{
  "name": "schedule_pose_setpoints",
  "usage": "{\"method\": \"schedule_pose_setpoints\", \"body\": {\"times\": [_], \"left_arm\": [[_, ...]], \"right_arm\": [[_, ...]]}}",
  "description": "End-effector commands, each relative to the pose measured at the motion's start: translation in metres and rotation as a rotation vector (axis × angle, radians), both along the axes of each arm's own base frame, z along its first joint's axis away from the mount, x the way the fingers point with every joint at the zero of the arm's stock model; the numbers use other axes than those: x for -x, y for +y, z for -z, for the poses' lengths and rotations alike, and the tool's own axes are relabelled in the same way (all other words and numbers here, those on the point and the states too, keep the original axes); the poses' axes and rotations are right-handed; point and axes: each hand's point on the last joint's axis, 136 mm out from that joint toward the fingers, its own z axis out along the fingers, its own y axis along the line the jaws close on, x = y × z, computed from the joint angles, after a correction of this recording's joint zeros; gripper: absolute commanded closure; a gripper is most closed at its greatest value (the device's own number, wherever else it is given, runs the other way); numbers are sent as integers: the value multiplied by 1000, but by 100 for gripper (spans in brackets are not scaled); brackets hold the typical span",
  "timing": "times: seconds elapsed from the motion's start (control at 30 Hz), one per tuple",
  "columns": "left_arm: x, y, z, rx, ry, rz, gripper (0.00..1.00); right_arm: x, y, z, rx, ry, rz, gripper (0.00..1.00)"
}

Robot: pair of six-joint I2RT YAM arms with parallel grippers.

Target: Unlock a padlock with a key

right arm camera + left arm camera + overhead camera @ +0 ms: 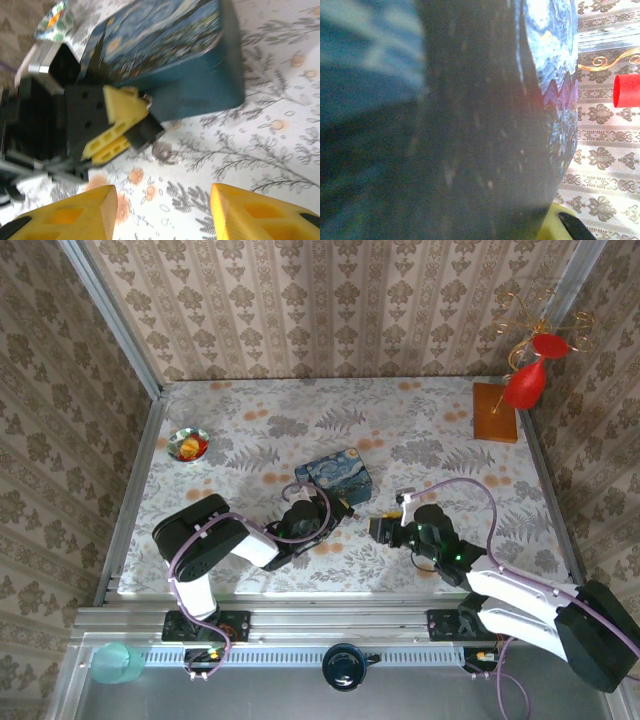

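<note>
The padlock (146, 132) is a small dark block with a thin metal loop (168, 153) at its end held up above the tablecloth. My left gripper (338, 512) is shut on it, yellow fingers (118, 126) clamping it beside the blue tin (336, 475). My right gripper (162, 215) stands open just short of the padlock, with bare tablecloth between its two yellow fingertips. In the top view the right gripper (384, 528) faces the left one across a small gap. The key is hidden. The left wrist view is blurred by the tin's dark side (470, 130) close up.
The blue tin (165, 45) lies directly behind the padlock. A small shiny bowl (188, 444) sits at the far left. A wooden block (496, 412) with a red ornament (524, 386) stands at the back right. Walls close the table on three sides.
</note>
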Motion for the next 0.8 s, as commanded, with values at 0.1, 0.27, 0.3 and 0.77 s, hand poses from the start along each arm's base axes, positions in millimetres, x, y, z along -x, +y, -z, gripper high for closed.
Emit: {"method": "schedule_pose_setpoints", "body": {"times": [0.1,0.27,0.3,0.77], "left_arm": [[-1,-1,-18,19,-3,11,100],[3,5,-21,11,-7,11,100],[4,6,-21,13,-7,9,100],[11,22,-30,38,-26,16,100]], "right_arm": [[10,28,-14,185,-256,-167,46],[6,34,-14,316,-314,-215,45],[5,34,-12,333,-321,-217,46],[-15,63,9,465,-346,-311,56]]}}
